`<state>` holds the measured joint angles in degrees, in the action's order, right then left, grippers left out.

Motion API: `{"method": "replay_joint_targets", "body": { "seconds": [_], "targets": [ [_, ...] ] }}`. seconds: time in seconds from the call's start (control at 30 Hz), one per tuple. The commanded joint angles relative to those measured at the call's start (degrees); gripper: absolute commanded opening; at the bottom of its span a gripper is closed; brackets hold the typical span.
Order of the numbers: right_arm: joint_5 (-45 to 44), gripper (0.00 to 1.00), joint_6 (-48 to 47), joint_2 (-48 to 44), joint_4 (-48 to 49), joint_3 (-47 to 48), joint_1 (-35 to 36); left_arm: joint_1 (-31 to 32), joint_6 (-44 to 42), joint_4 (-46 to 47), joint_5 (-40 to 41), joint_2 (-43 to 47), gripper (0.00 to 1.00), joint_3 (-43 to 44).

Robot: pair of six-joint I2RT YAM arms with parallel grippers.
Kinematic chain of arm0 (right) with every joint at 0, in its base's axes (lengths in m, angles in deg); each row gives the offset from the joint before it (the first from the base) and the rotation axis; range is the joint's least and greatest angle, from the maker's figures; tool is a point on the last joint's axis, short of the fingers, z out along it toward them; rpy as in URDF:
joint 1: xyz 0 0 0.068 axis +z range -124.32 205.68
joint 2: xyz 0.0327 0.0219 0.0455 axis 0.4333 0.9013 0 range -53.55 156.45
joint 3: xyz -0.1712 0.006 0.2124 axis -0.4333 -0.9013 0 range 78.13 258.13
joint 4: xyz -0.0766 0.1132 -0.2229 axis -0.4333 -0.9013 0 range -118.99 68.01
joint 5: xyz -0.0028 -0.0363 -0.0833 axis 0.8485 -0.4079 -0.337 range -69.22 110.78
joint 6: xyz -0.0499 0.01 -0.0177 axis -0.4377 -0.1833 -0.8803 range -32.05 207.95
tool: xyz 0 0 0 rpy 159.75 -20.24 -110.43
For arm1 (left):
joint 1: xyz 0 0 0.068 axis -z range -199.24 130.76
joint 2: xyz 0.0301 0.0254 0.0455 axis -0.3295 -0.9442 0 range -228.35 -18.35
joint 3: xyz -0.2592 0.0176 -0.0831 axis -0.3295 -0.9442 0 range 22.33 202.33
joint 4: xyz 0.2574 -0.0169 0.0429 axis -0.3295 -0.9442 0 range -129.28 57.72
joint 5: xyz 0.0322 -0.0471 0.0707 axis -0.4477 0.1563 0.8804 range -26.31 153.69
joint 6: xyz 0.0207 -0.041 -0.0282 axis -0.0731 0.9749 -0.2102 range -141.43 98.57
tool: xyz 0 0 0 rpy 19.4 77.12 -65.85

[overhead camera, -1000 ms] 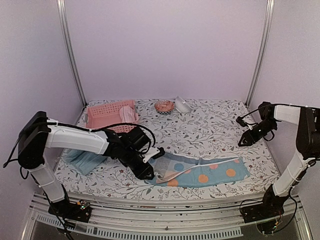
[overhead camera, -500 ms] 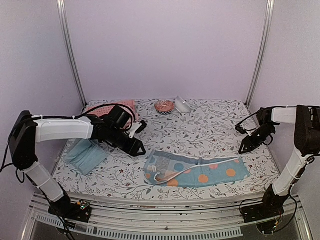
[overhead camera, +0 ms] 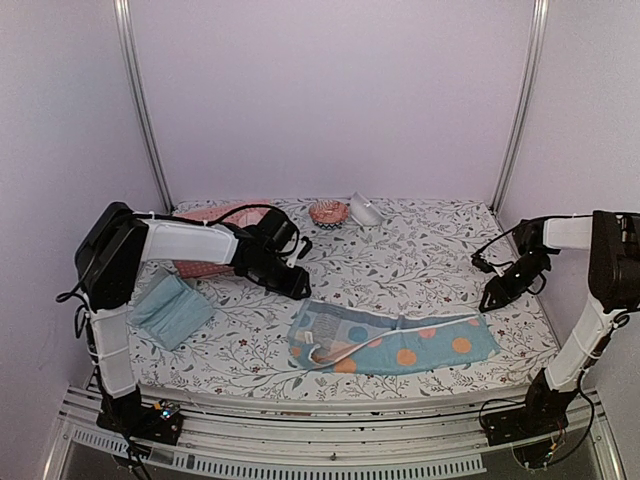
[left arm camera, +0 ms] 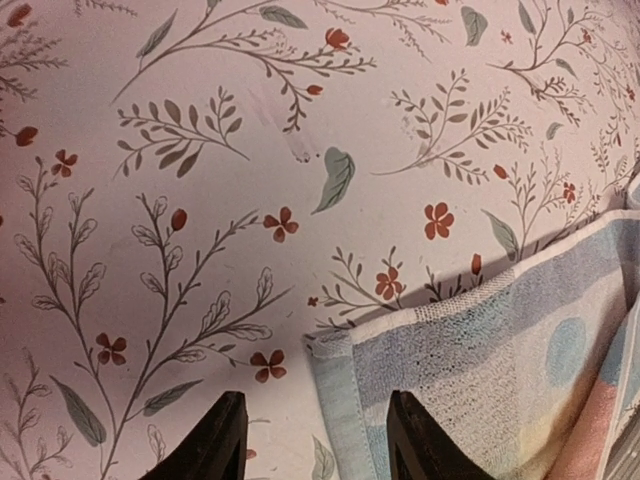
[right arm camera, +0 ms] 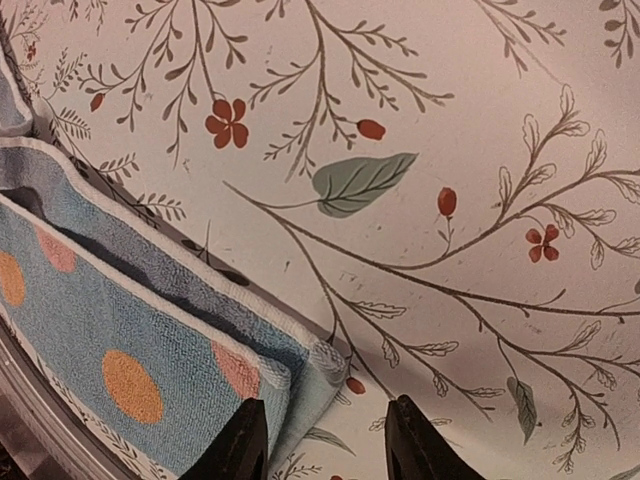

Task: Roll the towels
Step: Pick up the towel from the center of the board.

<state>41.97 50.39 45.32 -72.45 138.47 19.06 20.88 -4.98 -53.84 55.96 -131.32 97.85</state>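
The light blue towel with orange and white motifs (overhead camera: 410,345) is shown lying flat, folded lengthwise, at the near middle of the floral table (overhead camera: 420,250). The left gripper (overhead camera: 300,288) is positioned over its far left corner, with jaws apart and nothing between them. The right gripper (overhead camera: 489,301) is positioned by its right end, with jaws likewise apart and empty. The pale teal towel (overhead camera: 172,310) is seen folded at the near left, well apart.

Both arms show white shells, black joints, looping cables; left claw (left arm camera: 312,440) and right claw (right arm camera: 325,440) are black.
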Motion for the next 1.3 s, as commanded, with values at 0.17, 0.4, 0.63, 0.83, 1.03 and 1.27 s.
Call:
{"method": "replay_joint_targets", "body": {
  "seconds": [0.17,0.4,0.63,0.83,1.03,1.27],
  "targets": [
    [-0.2,0.4,0.6,1.0,1.0,0.0,-1.2,1.5,-1.1,-4.1,3.7,-5.7,0.51,4.8],
    [0.9,0.4,1.1,1.5,0.9,0.5,-1.2,3.0,-1.2,-4.6,3.7,-8.0,0.5,6.4],
    [0.5,0.4,1.0,1.8,1.0,-0.3,-1.3,4.2,-1.9,-8.6,8.2,-11.2,0.41,8.6],
    [0.5,0.4,1.8,2.3,1.8,-0.6,-1.4,4.8,-1.9,-8.8,8.7,-12.2,0.27,8.4],
    [1.6,0.35,2.0,4.0,1.7,-0.7,-1.4,5.0,-2.0,-8.8,8.6,-12.7,0.11,8.6],
    [1.8,0.31,2.2,6.2,2.9,-0.9,-1.3,5.2,-2.1,-8.1,8.5,-12.7,0.0,8.5]
  ]
}}
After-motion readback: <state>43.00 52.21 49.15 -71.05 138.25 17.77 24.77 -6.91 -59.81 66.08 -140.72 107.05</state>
